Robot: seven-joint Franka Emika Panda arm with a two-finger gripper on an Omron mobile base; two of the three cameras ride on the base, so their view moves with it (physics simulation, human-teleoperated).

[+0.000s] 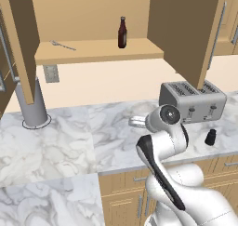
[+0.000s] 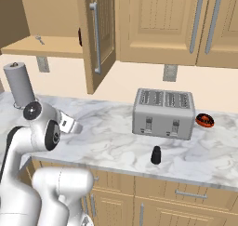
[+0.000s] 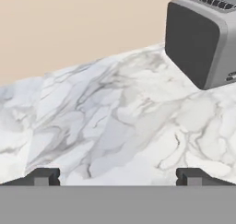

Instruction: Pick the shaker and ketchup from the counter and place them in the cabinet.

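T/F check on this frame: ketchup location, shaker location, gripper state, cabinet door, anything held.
1. The ketchup stands on the cabinet shelf. True.
2. The shaker is in the cabinet too. False: it stands on the counter in front of the toaster.
3. The gripper is open. True.
4. The gripper holds the shaker. False: nothing sits between its fingertips.
5. The cabinet doors are closed. False: they stand open.

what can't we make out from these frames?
- Small utensil on the cabinet shelf: too small to identify, left base view.
- Ketchup in right base view: hidden behind the open door.
- Toaster in hand view: cut off by the right edge.
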